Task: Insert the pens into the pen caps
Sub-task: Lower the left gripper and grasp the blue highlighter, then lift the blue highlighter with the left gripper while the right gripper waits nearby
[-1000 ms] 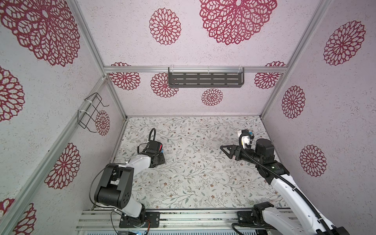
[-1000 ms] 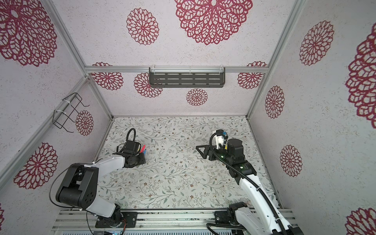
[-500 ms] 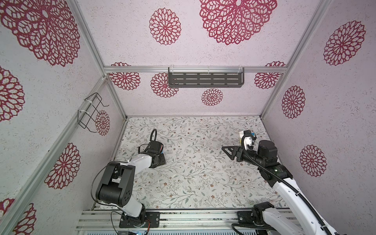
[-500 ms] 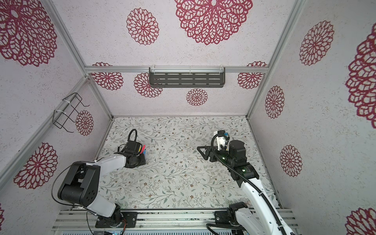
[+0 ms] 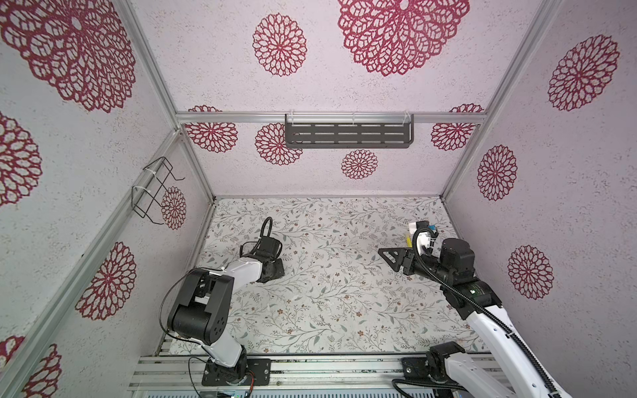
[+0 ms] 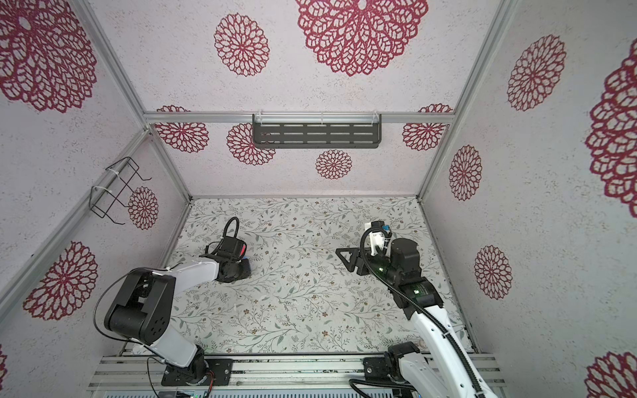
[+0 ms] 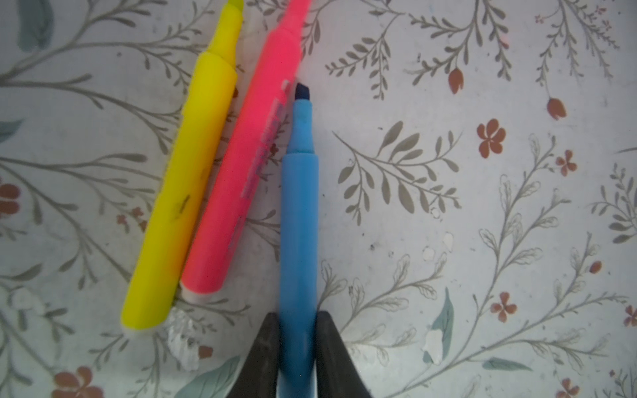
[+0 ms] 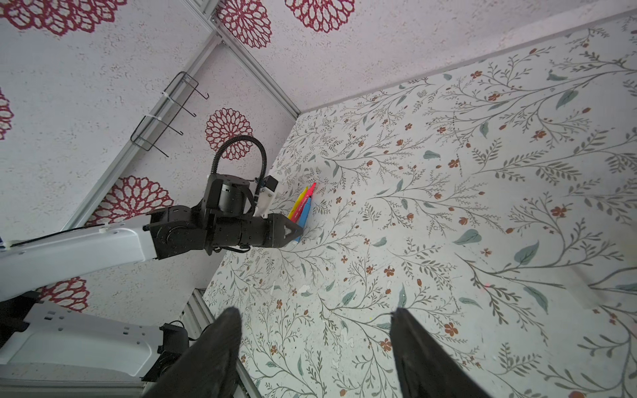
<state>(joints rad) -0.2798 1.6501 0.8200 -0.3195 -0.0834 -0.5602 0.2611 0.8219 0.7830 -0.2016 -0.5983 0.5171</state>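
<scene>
The left gripper (image 7: pixel 298 318) has closed its two dark fingers on the tail end of the blue pen (image 7: pixel 299 213), which lies flat on the flowered table (image 7: pixel 448 179). Gripping the tail likely leaves the bare tip free to meet a cap. Just beside it lie the pink pen (image 7: pixel 248 165) and the yellow pen (image 7: pixel 188 179), touching each other, uncapped, tips pointing away from the gripper. Well apart across the table, the right gripper (image 8: pixel 313 312) hangs above the surface with its fingers spread wide and nothing between them, probably ready for a cap; no cap can be made out.
</scene>
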